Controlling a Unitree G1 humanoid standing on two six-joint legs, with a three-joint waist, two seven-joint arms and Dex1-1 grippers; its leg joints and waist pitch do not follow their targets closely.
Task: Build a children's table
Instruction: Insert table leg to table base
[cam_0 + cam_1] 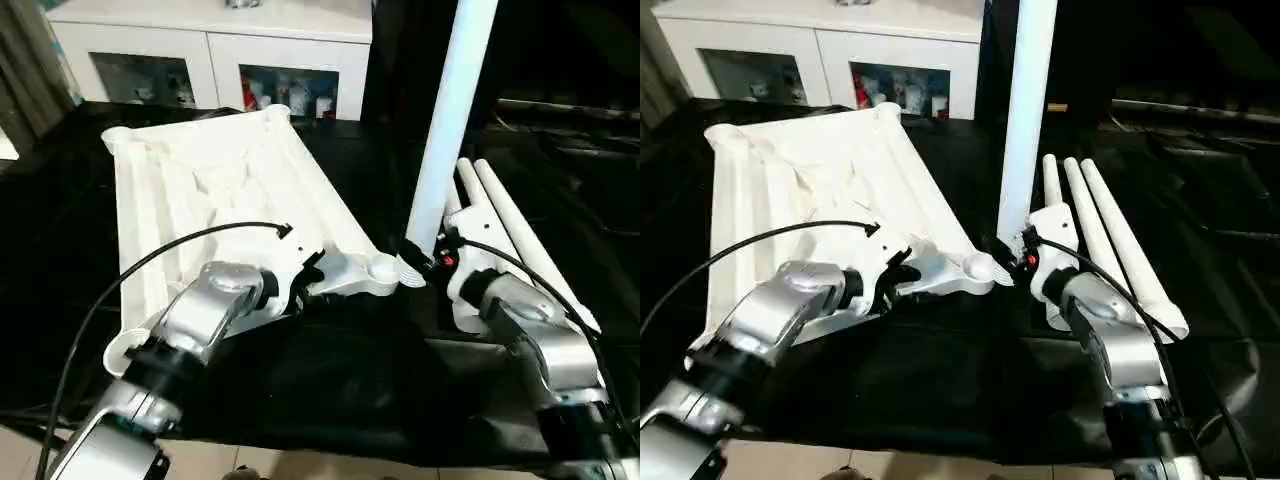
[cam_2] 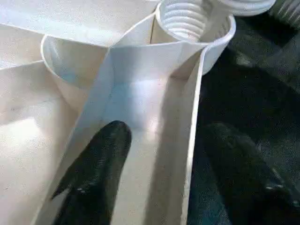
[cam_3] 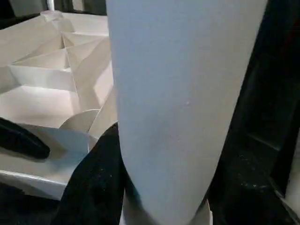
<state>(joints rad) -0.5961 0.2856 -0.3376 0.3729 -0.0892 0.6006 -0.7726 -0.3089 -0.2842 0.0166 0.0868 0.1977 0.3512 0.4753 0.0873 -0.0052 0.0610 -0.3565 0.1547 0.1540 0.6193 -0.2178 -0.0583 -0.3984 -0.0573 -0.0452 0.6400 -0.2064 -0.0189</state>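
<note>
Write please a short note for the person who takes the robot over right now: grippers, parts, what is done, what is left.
Left gripper: fingers astride the edge wall of the upside-down tabletop, beside its near corner socket.
Right gripper: shut on one leg, held upright, its threaded end just beside that socket, not yet in.
Three more legs lie on the black cloth at the robot's right.
Done: no leg is fitted yet.
Left: seat this leg, then the other three.

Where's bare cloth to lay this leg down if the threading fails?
Bare black cloth lies in front, between the two arms, below the tabletop corner. It is crowded to the right, where three spare legs lie side by side, and around the corner socket, where the right gripper holds the upright leg.
</note>
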